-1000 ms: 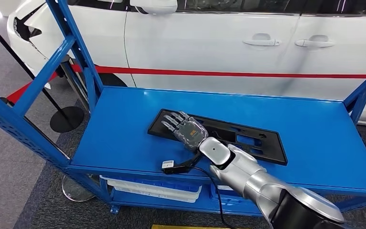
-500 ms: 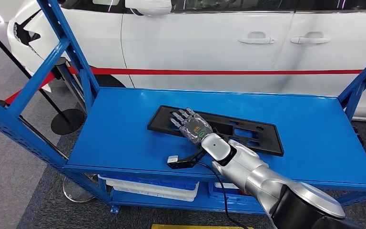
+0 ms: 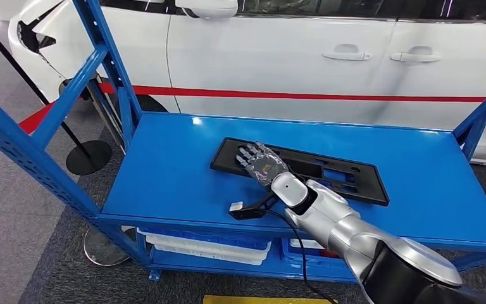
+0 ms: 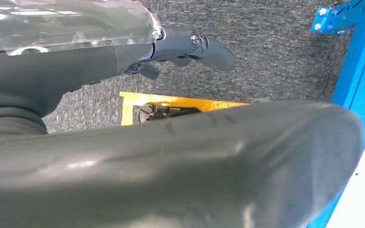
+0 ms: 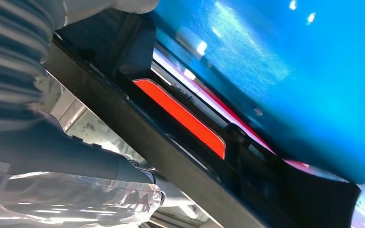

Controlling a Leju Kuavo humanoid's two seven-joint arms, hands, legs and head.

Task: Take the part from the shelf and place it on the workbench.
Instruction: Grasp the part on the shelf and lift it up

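Observation:
The part [image 3: 345,179] is a long flat black plastic panel with cut-outs, lying on the blue shelf deck [image 3: 164,171]. My right hand [image 3: 262,163] rests flat on the panel's left end, fingers stretched out across its top. I cannot see where the thumb lies. Up close in the right wrist view, the panel's dark edge [image 5: 171,156] runs right beside the hand, with red showing through a cut-out. My left hand [image 4: 190,45] hangs low beside the shelf over grey carpet, fingers loosely bent and holding nothing.
A white car [image 3: 291,50] with red barrier tape in front of it stands right behind the shelf. Blue uprights [image 3: 111,63] and a slanted brace frame the left side, another upright [image 3: 481,120] the right. White bins [image 3: 209,248] sit on the lower level. A black stanchion base [image 3: 88,157] stands on the floor to the left.
The whole view has shifted a little, so the camera moved. My right hand stays on the panel's left end and has shifted slightly right along it.

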